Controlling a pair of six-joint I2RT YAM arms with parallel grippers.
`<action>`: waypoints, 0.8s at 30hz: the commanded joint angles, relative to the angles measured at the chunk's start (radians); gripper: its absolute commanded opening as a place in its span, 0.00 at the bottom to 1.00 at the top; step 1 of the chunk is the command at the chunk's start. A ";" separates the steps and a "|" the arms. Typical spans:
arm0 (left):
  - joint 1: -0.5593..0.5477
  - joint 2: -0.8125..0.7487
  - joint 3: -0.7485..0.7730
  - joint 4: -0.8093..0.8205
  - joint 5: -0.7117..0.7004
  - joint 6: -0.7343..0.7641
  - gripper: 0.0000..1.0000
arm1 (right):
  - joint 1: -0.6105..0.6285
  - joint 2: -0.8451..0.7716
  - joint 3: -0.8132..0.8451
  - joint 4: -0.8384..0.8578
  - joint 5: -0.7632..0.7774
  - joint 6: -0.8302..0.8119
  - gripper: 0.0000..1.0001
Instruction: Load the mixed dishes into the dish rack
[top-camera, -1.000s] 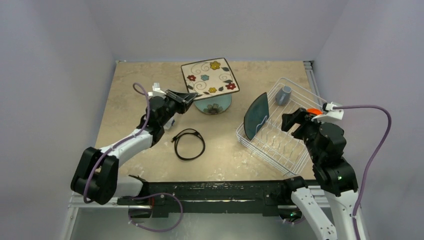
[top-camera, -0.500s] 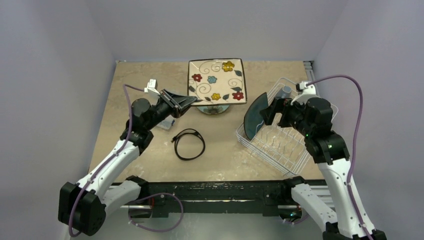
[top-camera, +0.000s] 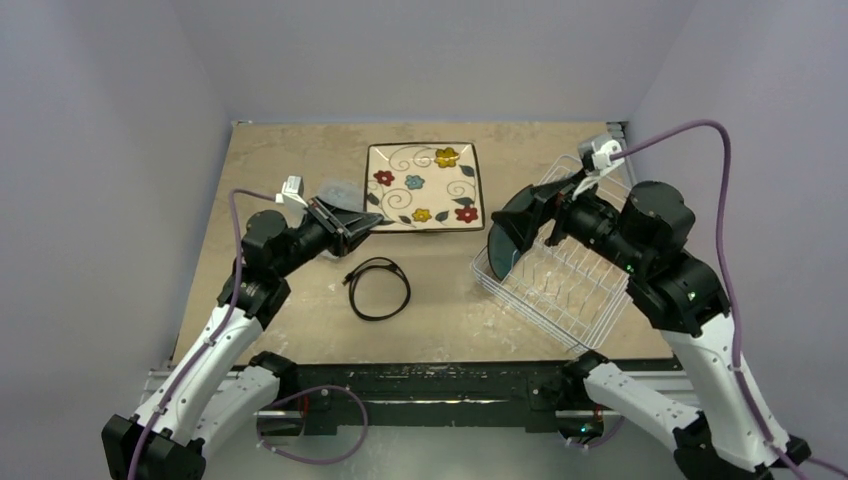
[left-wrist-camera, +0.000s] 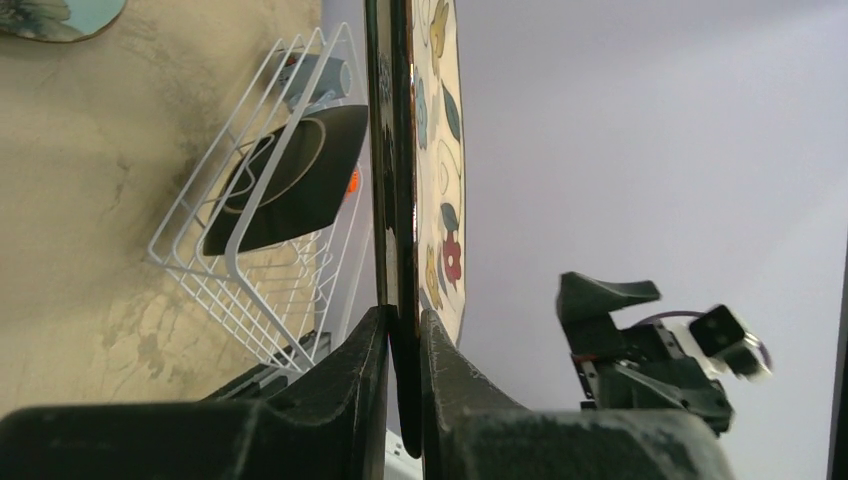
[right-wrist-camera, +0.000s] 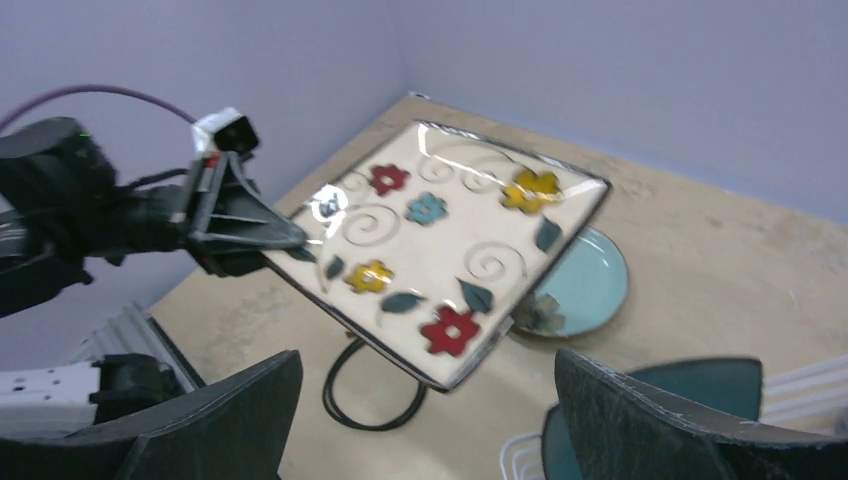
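Observation:
My left gripper is shut on the left edge of the dark-rimmed square patterned plate and holds it in the air above the table; the wrist view shows the plate's rim pinched between the jaws. My right gripper is open and empty, just right of the plate, with the plate's near corner still well beyond its spread fingers. The dark teal plate stands on edge in the white wire dish rack. The grey-blue mug lies in the rack. The pale mint plate lies on the table under the held plate.
A black coiled cable lies on the table in front of the held plate. A bit of orange shows behind the teal plate in the rack. Walls close off the table at the back and on both sides.
My left arm has raised the patterned plate and turned it more level. My right arm has risen from over the rack and swung left, its open gripper now at the plate's right side.

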 joint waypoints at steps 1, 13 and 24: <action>0.012 -0.051 0.097 0.205 -0.001 -0.035 0.00 | 0.215 0.119 0.133 -0.026 0.193 -0.048 0.99; 0.021 -0.083 0.098 0.156 0.011 -0.016 0.00 | 0.924 0.416 0.095 0.095 1.087 -0.445 0.99; 0.025 -0.107 0.090 0.141 0.032 -0.025 0.00 | 0.961 0.493 -0.194 0.604 1.316 -0.987 0.88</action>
